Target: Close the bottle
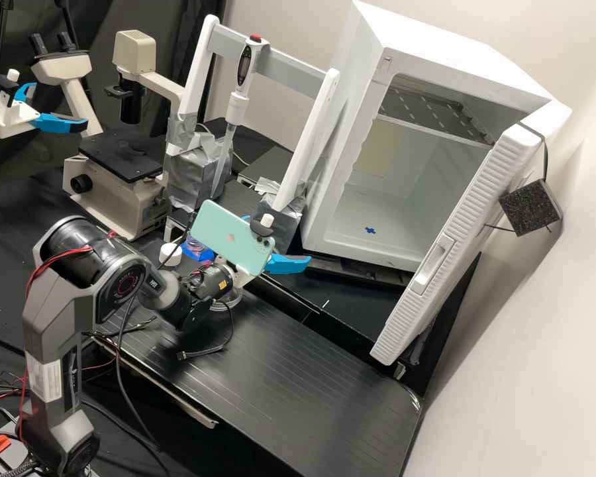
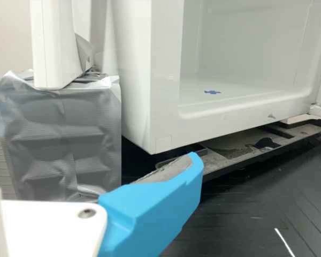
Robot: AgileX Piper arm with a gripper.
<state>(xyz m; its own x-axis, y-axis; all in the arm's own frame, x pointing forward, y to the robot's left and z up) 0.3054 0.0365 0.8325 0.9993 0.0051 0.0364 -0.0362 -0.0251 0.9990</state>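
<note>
Presently, gripper (image 1: 283, 242) empty, fingers released, near the open cabinet (image 1: 361, 86). Bottle (image 1: 171, 254), probably the small white-topped item, sits beside the arm (image 1: 79, 291). Risk: a low sideways swing could tip it, clearance looking slight.

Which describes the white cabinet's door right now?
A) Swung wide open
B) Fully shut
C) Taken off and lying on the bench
A: the door stands swung well out from the white cabinet, leaving the shelf inside in plain sight.
</note>
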